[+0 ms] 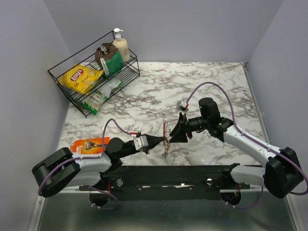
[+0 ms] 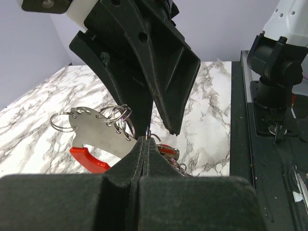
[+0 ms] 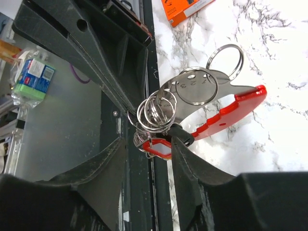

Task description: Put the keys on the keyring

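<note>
Left claw [image 2: 146, 140] pinched shut on keyring [image 2: 98, 132]; right claw [image 3: 150, 144] parted. Probably light, stiff, slippery; keys [image 3: 156, 148] dangling; grip its flat middle.

The keyring [image 1: 164, 130] hangs clear of the marble, close to the table's near edge at about mid-width. The left gripper [image 2: 146, 140] pinches it by a thin wire ring. It is a flat silvery plate with a row of holes, joined to a red curved loop and carrying several split rings. The keys [image 3: 155, 147] bunch at one end. One red head shows and the rest are hard to tell apart.
</note>
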{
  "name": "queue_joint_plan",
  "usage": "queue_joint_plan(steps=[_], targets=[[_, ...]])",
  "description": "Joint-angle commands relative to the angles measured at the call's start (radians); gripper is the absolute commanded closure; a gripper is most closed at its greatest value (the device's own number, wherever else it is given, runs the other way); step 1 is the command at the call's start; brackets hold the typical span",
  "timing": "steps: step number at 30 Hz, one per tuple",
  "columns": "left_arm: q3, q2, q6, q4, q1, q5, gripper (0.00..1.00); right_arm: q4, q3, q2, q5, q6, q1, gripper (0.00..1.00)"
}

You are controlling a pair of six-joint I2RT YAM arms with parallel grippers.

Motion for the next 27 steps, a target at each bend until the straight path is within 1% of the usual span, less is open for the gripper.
queue_joint_plan(steps=[1,3,4,7,8,10,13,15,18,21,24,25,27], targets=[[-0.007,-0.022,0.025,0.050,-0.005,0.002,1.00,-0.034,-0.007,-0.054,0.058,-0.023,0.003,0.42],[-0.007,-0.027,0.031,0.045,-0.004,0.005,1.00,-0.045,-0.001,-0.083,0.077,-0.029,0.003,0.29],[-0.006,-0.029,0.031,0.042,-0.004,0.007,1.00,-0.051,0.001,-0.095,0.087,-0.033,0.003,0.27],[-0.004,-0.036,0.033,0.031,-0.004,0.014,1.00,-0.055,0.008,-0.126,0.081,-0.033,0.003,0.26],[-0.001,-0.041,0.034,0.027,-0.004,0.021,1.00,-0.054,0.010,-0.132,0.071,-0.061,0.003,0.26],[0.000,-0.045,0.037,0.016,-0.004,0.024,1.00,-0.058,0.017,-0.148,0.051,-0.069,0.003,0.26],[0.005,-0.056,0.040,-0.001,-0.004,0.025,1.00,-0.071,0.024,-0.172,0.051,-0.083,0.004,0.29],[0.005,-0.065,0.045,-0.012,-0.004,0.028,1.00,-0.089,0.033,-0.180,0.038,-0.132,0.003,0.31],[0.007,-0.078,0.049,-0.030,-0.004,0.028,1.00,-0.108,0.028,-0.216,0.052,-0.177,0.003,0.29],[0.008,-0.087,0.053,-0.044,-0.004,0.036,1.00,-0.086,0.001,-0.259,0.064,-0.197,0.003,0.27],[0.016,-0.094,0.057,-0.069,-0.004,0.045,1.00,-0.025,-0.050,-0.296,0.040,-0.194,0.003,0.27],[0.019,-0.098,0.059,-0.093,-0.004,0.057,1.00,0.012,-0.059,-0.301,0.023,-0.192,0.003,0.27],[0.034,-0.117,0.080,-0.136,-0.004,0.070,1.00,0.020,-0.076,-0.312,0.015,-0.200,0.004,0.27]])
